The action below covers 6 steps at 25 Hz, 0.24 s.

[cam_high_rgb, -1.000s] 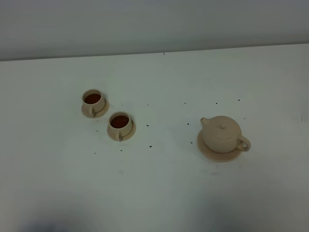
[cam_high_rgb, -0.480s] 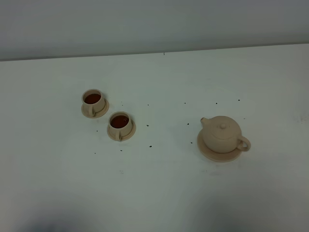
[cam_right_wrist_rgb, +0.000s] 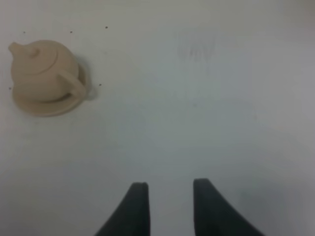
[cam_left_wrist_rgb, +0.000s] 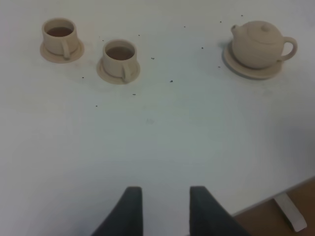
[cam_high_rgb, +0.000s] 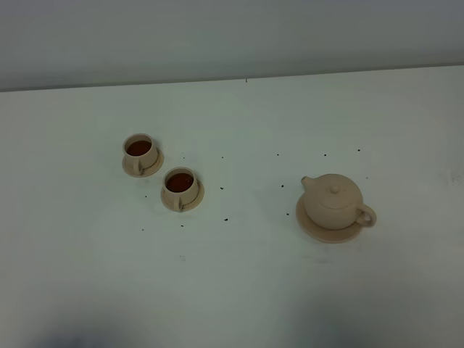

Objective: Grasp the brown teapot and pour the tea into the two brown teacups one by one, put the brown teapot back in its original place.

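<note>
The brown teapot (cam_high_rgb: 333, 201) stands upright on its flat beige saucer (cam_high_rgb: 328, 232) at the right of the white table, spout to the left, handle to the right. It also shows in the left wrist view (cam_left_wrist_rgb: 258, 43) and the right wrist view (cam_right_wrist_rgb: 43, 70). The two brown teacups (cam_high_rgb: 139, 151) (cam_high_rgb: 180, 185) sit on their small saucers at the left, each holding reddish-brown tea (cam_high_rgb: 180, 182). My left gripper (cam_left_wrist_rgb: 161, 199) is open and empty, well back from the cups. My right gripper (cam_right_wrist_rgb: 168, 195) is open and empty, away from the teapot. Neither gripper shows in the exterior view.
Small dark specks (cam_high_rgb: 225, 219) dot the white table (cam_high_rgb: 239, 283) between cups and teapot. The table's back edge meets a grey wall (cam_high_rgb: 217, 36). The table's edge and a white leg over brown floor (cam_left_wrist_rgb: 290, 211) show in the left wrist view.
</note>
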### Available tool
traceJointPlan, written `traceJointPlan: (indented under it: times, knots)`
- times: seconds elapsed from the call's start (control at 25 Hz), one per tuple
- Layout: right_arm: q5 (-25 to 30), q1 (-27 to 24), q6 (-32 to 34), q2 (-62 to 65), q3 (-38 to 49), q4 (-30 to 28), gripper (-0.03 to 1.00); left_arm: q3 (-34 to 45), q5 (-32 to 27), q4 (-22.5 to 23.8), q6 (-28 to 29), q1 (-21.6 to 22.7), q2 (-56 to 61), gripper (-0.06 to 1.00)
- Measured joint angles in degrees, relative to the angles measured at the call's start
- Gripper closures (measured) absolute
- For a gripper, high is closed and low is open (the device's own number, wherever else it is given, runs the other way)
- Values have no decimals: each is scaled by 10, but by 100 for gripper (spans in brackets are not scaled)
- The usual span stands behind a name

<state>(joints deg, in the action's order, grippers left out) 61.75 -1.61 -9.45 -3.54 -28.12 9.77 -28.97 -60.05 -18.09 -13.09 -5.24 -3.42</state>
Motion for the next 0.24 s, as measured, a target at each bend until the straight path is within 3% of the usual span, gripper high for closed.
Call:
traceJointPlan:
  times: [0.24]
  knots:
    - [0,0,0,0,0,0,73,0,0,0,0,0,0,69]
